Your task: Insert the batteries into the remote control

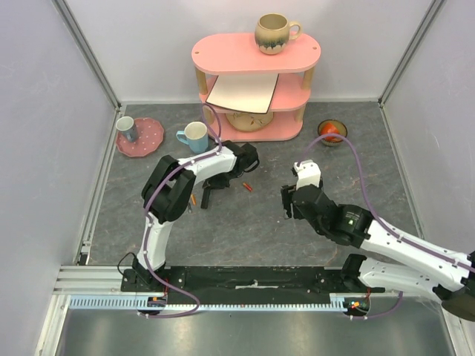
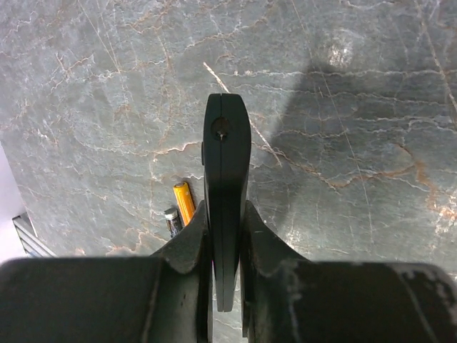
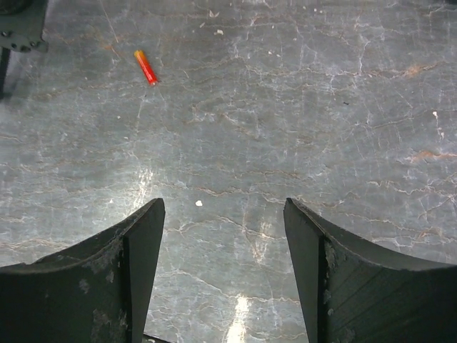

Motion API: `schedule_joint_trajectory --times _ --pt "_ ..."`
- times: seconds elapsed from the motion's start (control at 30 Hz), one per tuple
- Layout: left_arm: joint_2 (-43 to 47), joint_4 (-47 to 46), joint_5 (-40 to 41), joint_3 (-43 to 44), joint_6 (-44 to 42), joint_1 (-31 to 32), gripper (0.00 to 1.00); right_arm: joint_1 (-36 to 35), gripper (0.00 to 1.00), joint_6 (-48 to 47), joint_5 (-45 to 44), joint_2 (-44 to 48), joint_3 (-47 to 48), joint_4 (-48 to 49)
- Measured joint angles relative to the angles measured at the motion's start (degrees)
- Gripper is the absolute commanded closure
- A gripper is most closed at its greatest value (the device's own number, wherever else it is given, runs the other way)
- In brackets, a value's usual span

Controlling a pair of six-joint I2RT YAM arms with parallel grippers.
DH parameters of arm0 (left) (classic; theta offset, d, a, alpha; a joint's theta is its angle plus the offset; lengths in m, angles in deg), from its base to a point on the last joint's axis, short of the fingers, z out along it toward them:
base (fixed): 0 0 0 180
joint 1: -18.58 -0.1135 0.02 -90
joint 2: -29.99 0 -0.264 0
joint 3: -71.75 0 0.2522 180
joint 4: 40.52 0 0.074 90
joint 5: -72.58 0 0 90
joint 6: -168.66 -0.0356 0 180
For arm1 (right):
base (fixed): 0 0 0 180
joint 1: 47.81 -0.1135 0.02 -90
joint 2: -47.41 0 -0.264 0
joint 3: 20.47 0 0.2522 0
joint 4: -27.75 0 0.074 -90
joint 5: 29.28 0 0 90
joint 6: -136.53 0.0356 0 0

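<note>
from above, the left gripper (image 1: 213,186) is stretched out over the grey marbled table (image 1: 252,230), left of middle, with the black remote control (image 1: 206,197) clamped in it and hanging close over the surface. an orange battery (image 1: 194,199) lies on the table just left of the remote, and a red battery (image 1: 247,186) lies to its right, apart from it. the right gripper (image 1: 286,202) hovers further right, well apart from the remote, and this view does not show how its jaws stand. at the back stand a pink shelf (image 1: 223,52) with a mug (image 1: 274,33) on top, a pink plate (image 1: 148,141) carrying a cup, a blue mug (image 1: 194,136) and a small bowl (image 1: 332,132). in the left wrist view the fingers (image 2: 187,243) are closed narrow on the remote control (image 2: 227,164), which stands edge-on between them and juts out beyond the tips. the orange battery (image 2: 185,202) and a dark battery (image 2: 171,221) lie side by side on the table, just left of the remote. in the right wrist view the fingers (image 3: 139,250) are spread wide with only bare table between them. the red battery (image 3: 146,66), one end yellowish, lies on the marble well ahead and to the left.
</note>
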Motion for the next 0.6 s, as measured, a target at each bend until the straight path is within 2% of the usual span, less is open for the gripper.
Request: schedule_joint_trajectory --times 0.23,0.37,0.6 --pt "-0.1 -1.9 -3.0 0.1 -4.9 0.0 0.97 0.0 0.25 0.0 0.2 4.8 -0.8 0.2" --pt "1.3 -5.8 -6.4 -2.2 -8.7 0.1 0.67 0.0 0.24 0.0 0.4 5.5 -1.5 0.2" --pt "4.6 -15.0 -14.0 -6.6 -9.8 1.0 0.52 0.0 0.24 -0.1 0.4 6.0 -2.0 0.1"
